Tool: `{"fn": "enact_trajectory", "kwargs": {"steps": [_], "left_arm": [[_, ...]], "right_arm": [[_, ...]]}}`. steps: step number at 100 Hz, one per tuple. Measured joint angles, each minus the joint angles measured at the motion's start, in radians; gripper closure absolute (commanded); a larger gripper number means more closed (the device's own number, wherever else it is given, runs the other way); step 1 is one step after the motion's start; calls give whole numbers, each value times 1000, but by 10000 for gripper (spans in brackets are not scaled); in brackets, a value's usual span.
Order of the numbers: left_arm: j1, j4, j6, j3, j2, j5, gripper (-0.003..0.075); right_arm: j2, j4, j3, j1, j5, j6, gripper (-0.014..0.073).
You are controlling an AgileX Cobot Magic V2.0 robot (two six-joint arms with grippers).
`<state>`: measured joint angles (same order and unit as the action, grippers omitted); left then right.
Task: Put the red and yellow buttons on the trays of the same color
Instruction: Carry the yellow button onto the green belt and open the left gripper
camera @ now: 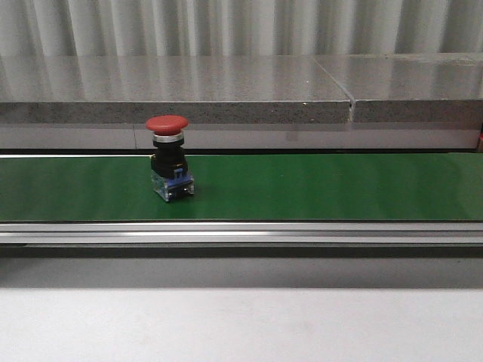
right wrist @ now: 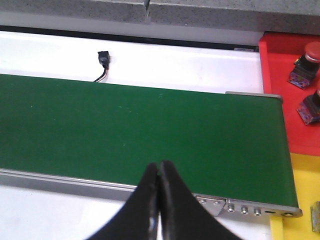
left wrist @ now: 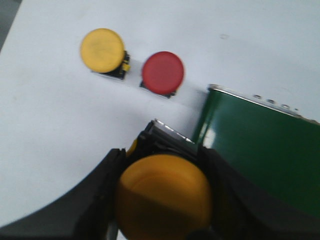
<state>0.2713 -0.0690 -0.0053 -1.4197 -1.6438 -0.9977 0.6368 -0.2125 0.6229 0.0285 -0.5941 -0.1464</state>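
A red button [camera: 167,123] on a black body stands upright on the green belt [camera: 317,188] in the front view; neither gripper shows there. In the left wrist view my left gripper [left wrist: 162,187] is shut on a yellow button [left wrist: 165,197], above the white table beside the belt's end [left wrist: 260,145]. A second yellow button [left wrist: 102,50] and a red button [left wrist: 163,72] rest on the table beyond it. My right gripper [right wrist: 159,167] is shut and empty over the belt's near edge. The red tray [right wrist: 280,90] holds two red buttons [right wrist: 306,57] [right wrist: 313,105]. Below it lies the yellow tray [right wrist: 300,200].
A grey stone ledge [camera: 226,90] runs behind the belt. An aluminium rail [camera: 241,232] borders the belt's near side. A small black connector with wires [right wrist: 103,59] lies on the white surface behind the belt in the right wrist view.
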Motion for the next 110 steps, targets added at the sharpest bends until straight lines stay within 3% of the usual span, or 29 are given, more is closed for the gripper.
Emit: {"fn": "enact_trajectory", "kwargs": {"steps": [37, 81, 91, 110], "left_arm": [[-200, -2, 0, 110, 63, 1, 740], [-220, 1, 0, 229, 63, 95, 731], [-220, 1, 0, 229, 63, 106, 647], [-220, 1, 0, 229, 63, 107, 304]], "right_arm": [[0, 0, 0, 0, 0, 0, 710], [0, 0, 0, 0, 0, 0, 710], [0, 0, 0, 0, 0, 0, 710], [0, 0, 0, 0, 0, 0, 710]]}}
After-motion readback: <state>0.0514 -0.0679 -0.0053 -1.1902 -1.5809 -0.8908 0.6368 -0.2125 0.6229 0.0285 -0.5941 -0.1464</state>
